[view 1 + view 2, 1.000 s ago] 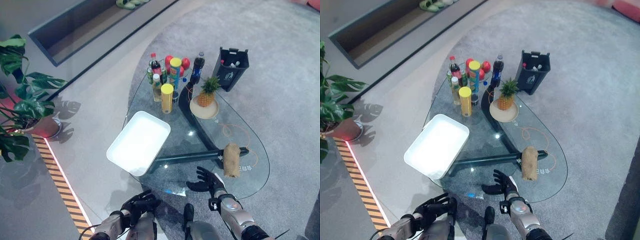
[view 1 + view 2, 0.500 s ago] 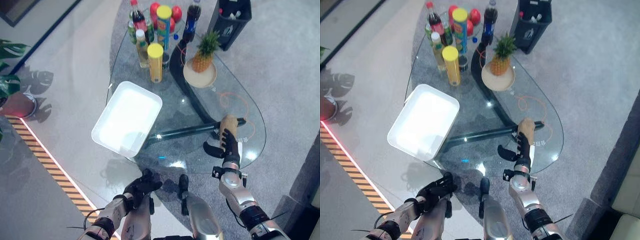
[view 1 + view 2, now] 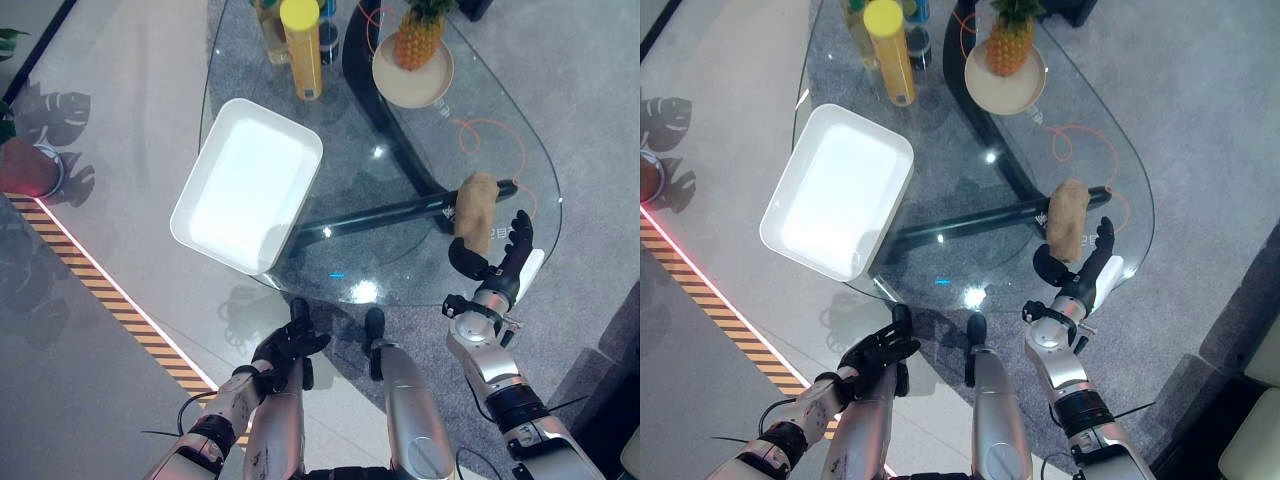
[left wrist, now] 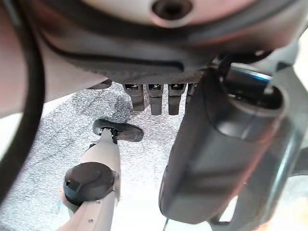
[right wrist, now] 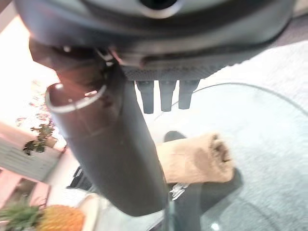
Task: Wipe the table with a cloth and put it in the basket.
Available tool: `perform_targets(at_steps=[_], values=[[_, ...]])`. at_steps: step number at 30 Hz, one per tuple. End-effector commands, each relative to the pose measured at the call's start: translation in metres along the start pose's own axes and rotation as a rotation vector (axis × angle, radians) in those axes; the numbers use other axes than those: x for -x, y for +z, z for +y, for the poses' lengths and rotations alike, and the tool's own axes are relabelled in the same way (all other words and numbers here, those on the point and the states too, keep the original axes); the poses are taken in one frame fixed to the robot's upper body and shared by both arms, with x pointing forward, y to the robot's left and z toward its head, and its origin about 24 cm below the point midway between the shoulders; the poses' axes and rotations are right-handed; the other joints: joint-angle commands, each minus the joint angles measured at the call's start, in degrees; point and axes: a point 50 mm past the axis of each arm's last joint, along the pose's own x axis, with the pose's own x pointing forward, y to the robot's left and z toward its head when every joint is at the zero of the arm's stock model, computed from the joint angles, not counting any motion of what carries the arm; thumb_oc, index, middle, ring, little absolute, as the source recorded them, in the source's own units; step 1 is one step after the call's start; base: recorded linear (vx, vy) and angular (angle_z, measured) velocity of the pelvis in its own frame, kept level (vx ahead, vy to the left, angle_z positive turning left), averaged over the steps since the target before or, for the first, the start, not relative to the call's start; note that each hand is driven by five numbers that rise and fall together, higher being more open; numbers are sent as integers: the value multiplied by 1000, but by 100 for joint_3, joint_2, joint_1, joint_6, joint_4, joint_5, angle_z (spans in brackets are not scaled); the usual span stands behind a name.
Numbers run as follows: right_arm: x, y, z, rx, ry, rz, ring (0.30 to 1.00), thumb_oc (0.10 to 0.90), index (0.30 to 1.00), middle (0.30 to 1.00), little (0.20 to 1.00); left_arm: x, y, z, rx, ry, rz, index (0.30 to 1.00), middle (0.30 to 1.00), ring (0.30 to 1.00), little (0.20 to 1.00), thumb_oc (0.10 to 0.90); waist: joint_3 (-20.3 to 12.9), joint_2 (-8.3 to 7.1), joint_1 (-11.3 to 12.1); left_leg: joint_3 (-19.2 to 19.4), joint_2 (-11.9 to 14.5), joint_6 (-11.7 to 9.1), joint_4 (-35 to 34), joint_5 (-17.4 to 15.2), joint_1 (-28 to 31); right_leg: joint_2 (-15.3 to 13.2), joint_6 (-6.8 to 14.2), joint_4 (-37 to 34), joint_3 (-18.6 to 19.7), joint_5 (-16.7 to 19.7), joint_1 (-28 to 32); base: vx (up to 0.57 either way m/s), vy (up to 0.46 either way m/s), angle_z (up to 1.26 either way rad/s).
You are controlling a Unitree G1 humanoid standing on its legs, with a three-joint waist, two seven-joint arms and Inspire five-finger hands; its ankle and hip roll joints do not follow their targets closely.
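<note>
Glass table (image 3: 400, 250), rounded, on grey carpet (image 3: 560, 90); dark frame showing through the top.

White basket (image 3: 248, 186), rectangular, on the table's left edge, partly overhanging it.

Plate (image 3: 413, 75) with a pineapple (image 3: 420, 28) at the far side of the table. Yellow-lidded can (image 3: 302, 45) stands upright left of the plate, bottles (image 3: 270, 15) just behind it. Orange cord (image 3: 490, 135) loops on the glass between plate and cloth.

Cloth (image 3: 474, 208), tan, rolled up, lies on the right part of the table, well apart from the basket. In the right wrist view the cloth (image 5: 195, 159) lies on the glass past the fingers.

Right hand (image 3: 500, 262) at the table's near right edge, just beside the near end of the cloth. Fingers straight and spread, thumb out toward the roll; not closed on anything. Cannot tell whether the thumb touches the cloth.

Left hand (image 3: 285, 345) a little above table height, short of the table's near edge, off the glass. Fingers loosely extended, holding nothing.

Potted plant (image 3: 25, 160) on the floor at far left, beside a striped floor strip (image 3: 110, 300).
</note>
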Motion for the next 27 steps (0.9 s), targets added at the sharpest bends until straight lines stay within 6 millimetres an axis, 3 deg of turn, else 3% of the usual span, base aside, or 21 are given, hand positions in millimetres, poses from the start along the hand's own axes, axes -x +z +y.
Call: perform_targets(at_steps=[1, 11, 19, 27], values=[[-18, 54, -12, -119, -121, -208, 900, 800, 900, 900, 900, 4, -34, -16, 58, -34, 69, 900, 900, 900, 900, 800, -57, -83, -181, 116, -424, 375, 1362, -898, -406, 302, -22, -1005, 366, 768, -40, 16, 37, 2], [-27, 74, -12, -144, -188, -249, 900, 800, 900, 900, 900, -1, -21, -38, 94, -108, 25, 900, 900, 900, 900, 800, -57, 63, -146, 134, -522, 413, 1629, -867, -1120, 233, -6, -624, 377, 780, -797, 5, 14, 1], [-36, 91, -11, -149, -220, -290, 900, 800, 900, 900, 900, -2, -16, -45, 107, -135, 15, 900, 900, 900, 900, 800, -57, 106, -101, 136, -532, 427, 1750, -849, -1467, 208, 16, -492, 364, 839, -1188, 8, 5, 0], [-47, 91, -13, -135, -267, -232, 900, 800, 900, 900, 900, -3, -9, -50, 109, -152, -2, 900, 900, 900, 900, 800, -57, 166, -21, 88, -553, 443, 1818, -803, -1834, 174, 36, -436, 319, 934, -1587, 5, -3, 1]])
